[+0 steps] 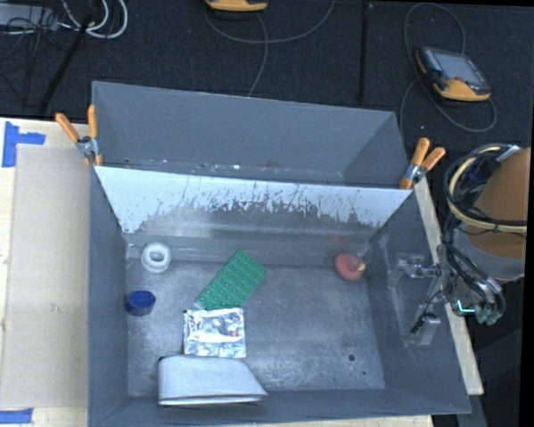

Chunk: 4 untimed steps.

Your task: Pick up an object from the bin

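The gripper (421, 316) hangs at the right of the frame, over the right wall of the bin (244, 140) (how wide it stands, I cannot tell). The nearest thing is a pink ball (349, 266), to its left by the back wall.

My arm (497, 220) comes in from the right of the cam view, w/ the orange cover (511, 181) on its wrist at the top & dark cables (468, 263) looped below it. The gripper (426, 301) sits left of the wrist, lower in the view, metal body angled downward. Can't make out from this angle whether it's spread or closed.
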{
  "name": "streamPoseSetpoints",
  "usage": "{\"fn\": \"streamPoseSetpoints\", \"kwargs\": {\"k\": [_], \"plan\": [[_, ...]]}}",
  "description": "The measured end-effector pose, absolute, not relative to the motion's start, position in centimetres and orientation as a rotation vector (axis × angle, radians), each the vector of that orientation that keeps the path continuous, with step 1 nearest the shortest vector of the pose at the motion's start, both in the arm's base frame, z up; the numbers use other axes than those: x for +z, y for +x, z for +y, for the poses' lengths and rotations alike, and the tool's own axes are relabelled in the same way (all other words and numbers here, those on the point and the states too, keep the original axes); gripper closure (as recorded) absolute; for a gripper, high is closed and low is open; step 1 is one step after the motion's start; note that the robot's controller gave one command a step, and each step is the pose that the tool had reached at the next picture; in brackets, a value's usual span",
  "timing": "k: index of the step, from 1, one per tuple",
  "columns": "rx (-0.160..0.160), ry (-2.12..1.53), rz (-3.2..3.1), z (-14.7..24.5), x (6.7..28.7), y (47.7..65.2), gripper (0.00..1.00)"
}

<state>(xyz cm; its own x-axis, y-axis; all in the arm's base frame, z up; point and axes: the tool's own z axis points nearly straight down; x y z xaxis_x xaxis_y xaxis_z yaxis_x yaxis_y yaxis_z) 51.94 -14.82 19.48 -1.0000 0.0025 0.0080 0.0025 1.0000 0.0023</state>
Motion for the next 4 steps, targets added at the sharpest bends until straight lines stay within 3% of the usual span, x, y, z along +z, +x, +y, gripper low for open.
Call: {"fn": "streamPoseSetpoints", "kwargs": {"k": [1,2,3,4], "plan": [[-0.004,-0.045,-3.135,-15.5,6.5,55.3,0.00],[0.003,-0.014,-3.146,-15.9,8.7,61.4,0.00],[0.008,0.009,-3.147,-15.7,7.4,62.2,0.00],[0.002,0.233,-3.140,-13.6,18.0,59.2,0.00]]}}
